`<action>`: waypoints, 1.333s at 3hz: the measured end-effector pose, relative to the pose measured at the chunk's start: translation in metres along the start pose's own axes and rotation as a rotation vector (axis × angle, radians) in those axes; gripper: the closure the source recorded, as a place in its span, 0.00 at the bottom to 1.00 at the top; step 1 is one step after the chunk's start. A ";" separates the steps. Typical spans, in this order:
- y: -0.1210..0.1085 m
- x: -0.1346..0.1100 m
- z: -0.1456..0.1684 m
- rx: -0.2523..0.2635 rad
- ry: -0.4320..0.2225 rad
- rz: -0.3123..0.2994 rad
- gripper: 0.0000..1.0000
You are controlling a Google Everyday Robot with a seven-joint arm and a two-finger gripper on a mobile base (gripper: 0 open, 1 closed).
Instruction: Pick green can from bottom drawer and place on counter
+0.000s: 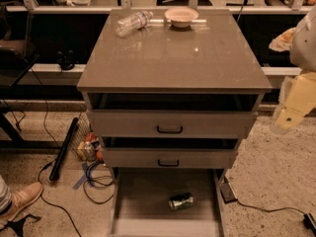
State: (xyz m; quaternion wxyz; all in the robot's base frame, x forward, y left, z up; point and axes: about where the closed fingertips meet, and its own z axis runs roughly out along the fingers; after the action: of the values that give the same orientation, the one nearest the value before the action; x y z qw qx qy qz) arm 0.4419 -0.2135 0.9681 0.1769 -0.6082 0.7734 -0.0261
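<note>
the arm comes in at the right edge, its pale forearm angled down and to the left, ending in the gripper [288, 118]. it is spread wide. the counter [173, 58] is up and left of it. the green can [181, 201] lies on its side in the open bottom drawer [143, 199], well below and left of the gripper, apart from it.

A clear water bottle [132, 22] is lying on its side at 11 o'clock, a pale bowl [181, 17] sitting at 12. A shoe [22, 197] and cables [94, 179] are lying at 8. The gripper [286, 117] is hanging at 3 o'clock.
</note>
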 end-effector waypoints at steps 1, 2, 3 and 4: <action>0.006 -0.006 0.040 -0.032 -0.099 -0.045 0.00; 0.018 -0.013 0.099 -0.082 -0.234 -0.093 0.00; 0.018 -0.017 0.109 -0.083 -0.263 -0.121 0.00; 0.018 -0.017 0.109 -0.084 -0.262 -0.119 0.00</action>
State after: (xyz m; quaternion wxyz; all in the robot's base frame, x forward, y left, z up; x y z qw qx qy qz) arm 0.4613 -0.1737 0.8651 0.2488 -0.6580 0.7067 0.0757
